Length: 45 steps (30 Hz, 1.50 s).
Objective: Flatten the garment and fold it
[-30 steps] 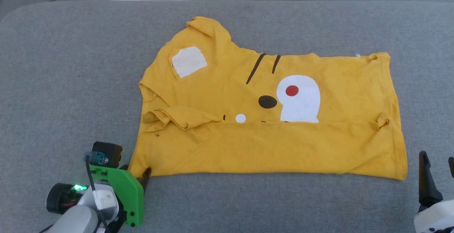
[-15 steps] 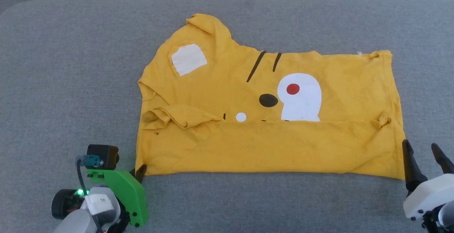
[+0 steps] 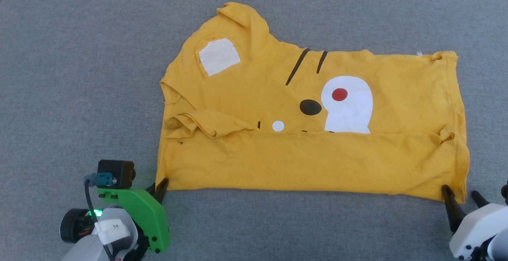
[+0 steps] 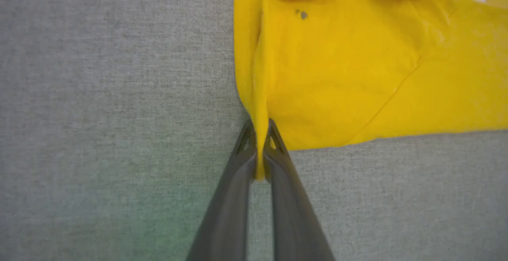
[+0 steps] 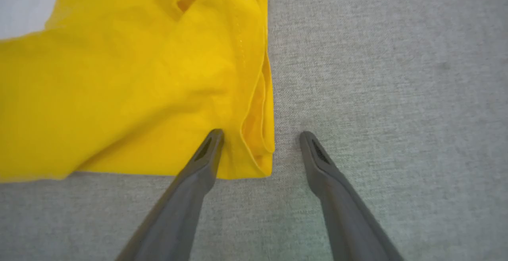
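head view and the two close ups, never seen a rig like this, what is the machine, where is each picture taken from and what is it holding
This is a two-armed robot at a grey cloth-covered table. The wide picture comes from a camera on its head, looking down. The two close-ups come from cameras on its wrists, each looking along that arm's dark fingers. On the table lies a yellow T-shirt with a cartoon face, its near part folded over the print. In the left wrist view, the left jaws are shut on the shirt's near left corner. In the right wrist view, the right jaws stand open around the near right corner, gripping nothing yet.
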Motion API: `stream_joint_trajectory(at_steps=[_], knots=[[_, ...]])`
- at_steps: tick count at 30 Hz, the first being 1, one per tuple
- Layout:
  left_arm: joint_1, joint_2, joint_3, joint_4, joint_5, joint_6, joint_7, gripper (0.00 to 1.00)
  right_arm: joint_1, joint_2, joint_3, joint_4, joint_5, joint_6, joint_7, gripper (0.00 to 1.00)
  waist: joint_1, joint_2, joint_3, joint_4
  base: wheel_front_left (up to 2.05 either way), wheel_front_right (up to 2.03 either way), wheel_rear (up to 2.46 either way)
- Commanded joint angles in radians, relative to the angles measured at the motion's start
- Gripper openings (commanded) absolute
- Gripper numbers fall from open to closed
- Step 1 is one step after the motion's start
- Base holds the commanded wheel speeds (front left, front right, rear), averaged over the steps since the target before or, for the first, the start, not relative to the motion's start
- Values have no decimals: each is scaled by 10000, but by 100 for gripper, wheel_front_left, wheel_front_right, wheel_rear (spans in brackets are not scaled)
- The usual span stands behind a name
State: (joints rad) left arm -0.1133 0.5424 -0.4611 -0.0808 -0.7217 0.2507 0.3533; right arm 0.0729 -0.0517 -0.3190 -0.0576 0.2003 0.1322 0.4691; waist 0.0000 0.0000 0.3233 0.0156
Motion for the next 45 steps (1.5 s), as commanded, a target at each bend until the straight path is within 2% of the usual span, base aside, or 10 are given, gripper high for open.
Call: stream_joint_trajectory(at_steps=[1,2,13,25,38,39,40,41,42,45], knots=[[100,-3,16,2,24,78,-44,0,-156,13,-14,311,167,-15,114,71,0,0,14,4,0,0,0],[95,-7,20,1,23,87,-55,0,-231,13,-1,456,217,-15,166,0,0,0,19,13,0,0,0],[414,18,361,-201,-287,190,-337,0,-511,14,-385,-69,364,-15,436,0,0,0,-706,-32,0,0,0],[2475,614,1340,-2266,-1075,1136,-189,0,597,14,-1179,-1835,828,-15,1481,0,0,0,-1522,-72,0,0,0],[4551,-53,874,-1689,-1889,1403,-149,0,2383,14,-1338,-761,1398,-15,1399,0,0,0,-1605,-53,0,0,0],[4405,-212,921,-1440,-1876,1339,-370,2,2297,14,-1311,-605,1448,-15,1217,0,0,0,-1605,-37,0,0,0],[4291,-298,931,-1258,-1848,1276,-504,39,2208,14,-1333,-541,1474,-15,1072,0,0,0,-1609,-27,0,0,0],[4127,-389,924,-1037,-1787,1180,-672,69,2088,14,-1336,-467,1451,-15,863,81,0,0,-1614,-12,0,0,0],[3995,-486,944,-863,-1769,1109,-821,100,2018,14,-1299,-389,1402,-15,761,100,0,0,-1618,1,0,0,0],[3593,-737,987,-380,-1731,889,-1197,100,1734,14,-1199,-227,1333,-15,477,100,0,0,-1637,20,0,0,0]])
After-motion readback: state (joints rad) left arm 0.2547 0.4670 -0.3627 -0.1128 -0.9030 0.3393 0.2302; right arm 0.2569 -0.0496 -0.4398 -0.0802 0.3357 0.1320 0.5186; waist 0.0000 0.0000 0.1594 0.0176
